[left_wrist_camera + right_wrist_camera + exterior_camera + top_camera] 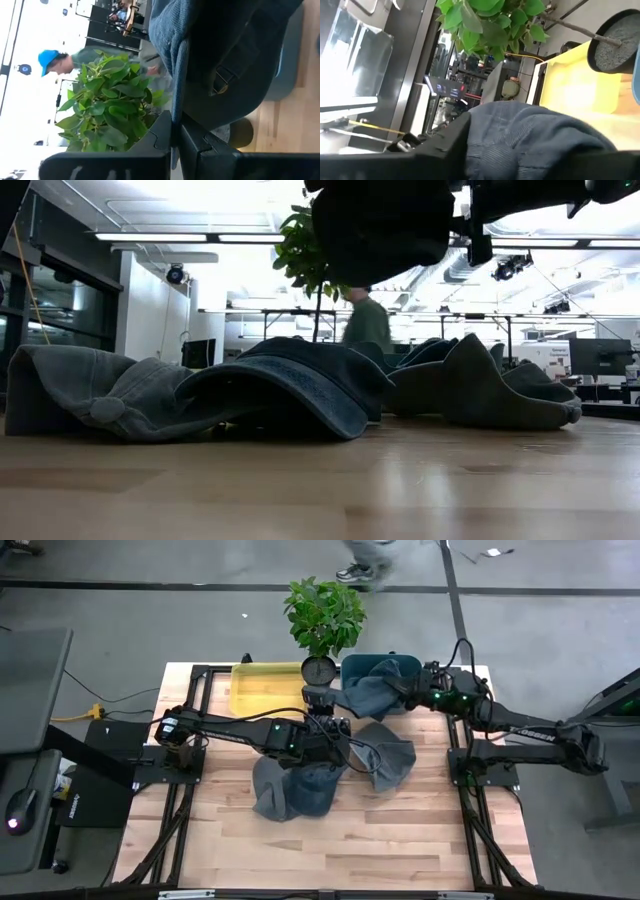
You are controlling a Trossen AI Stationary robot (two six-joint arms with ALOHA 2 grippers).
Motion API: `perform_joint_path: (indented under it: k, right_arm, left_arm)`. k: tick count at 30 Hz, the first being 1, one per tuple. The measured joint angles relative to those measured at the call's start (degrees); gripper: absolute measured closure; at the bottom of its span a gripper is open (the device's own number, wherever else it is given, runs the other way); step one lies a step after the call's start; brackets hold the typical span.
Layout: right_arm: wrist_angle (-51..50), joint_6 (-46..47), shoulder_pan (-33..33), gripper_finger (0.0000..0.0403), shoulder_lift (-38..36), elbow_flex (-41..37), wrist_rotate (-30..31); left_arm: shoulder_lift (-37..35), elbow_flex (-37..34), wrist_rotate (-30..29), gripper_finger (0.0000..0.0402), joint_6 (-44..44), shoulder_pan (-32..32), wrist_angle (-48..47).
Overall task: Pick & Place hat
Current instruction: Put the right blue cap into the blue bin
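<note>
The left gripper (pixel 338 730) was pinched tight on a blue hat (pixel 225 55), lifted above the table (pixel 400 830). The right gripper (pixel 408 690) gripped another hat (pixel 368 695) over the blue bin (pixel 400 665).

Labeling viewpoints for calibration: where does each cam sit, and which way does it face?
High: overhead, straight down on table; both arms show.
Low: tabletop level, across hats into room; arm parts overhead.
Left wrist: on left arm, past its fingers pinching a hat.
Right wrist: on right arm, over a held hat toward yellow bin.
Shared: the plant shows in all.
</note>
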Motion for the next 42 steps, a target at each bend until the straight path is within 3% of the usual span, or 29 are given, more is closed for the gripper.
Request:
perform_joint_path:
  k: [9, 15, 24, 31, 37, 42]
  right_arm:
    - [0.1, -6.0, -1.0, 0.0388, 0.0, 0.0, -3.6]
    - [0.1, -9.0, -1.0, 0.0397, -0.1, 0.0, -4.4]
    - [0.1, -10.9, -1.0, 0.0400, -0.1, 0.0, -5.1]
    - [0.3, -12.4, -1.1, 0.0401, -0.1, 0.0, -4.8]
    - [0.3, -13.3, -1.2, 0.0401, -0.2, 0.0, -5.2]
    - [0.3, -14.5, -2.6, 0.0402, -0.5, 0.4, -7.6]
  left_arm:
    - [0.0, 0.0, 4.4, 0.0375, -2.9, 0.0, 0.0]
    - [0.0, 0.0, 9.4, 0.0364, -2.9, 0.0, -0.2]
    - [0.0, 0.0, 21.3, 0.0354, -8.7, 0.0, -0.1]
    - [0.0, 0.0, 29.3, 0.0262, -18.2, 0.5, -2.1]
    - [-2.1, 0.1, 29.5, 0.0171, -25.5, 1.4, -8.5]
    - [-4.7, 0.1, 29.2, 0.0148, -36.2, 2.3, -17.9]
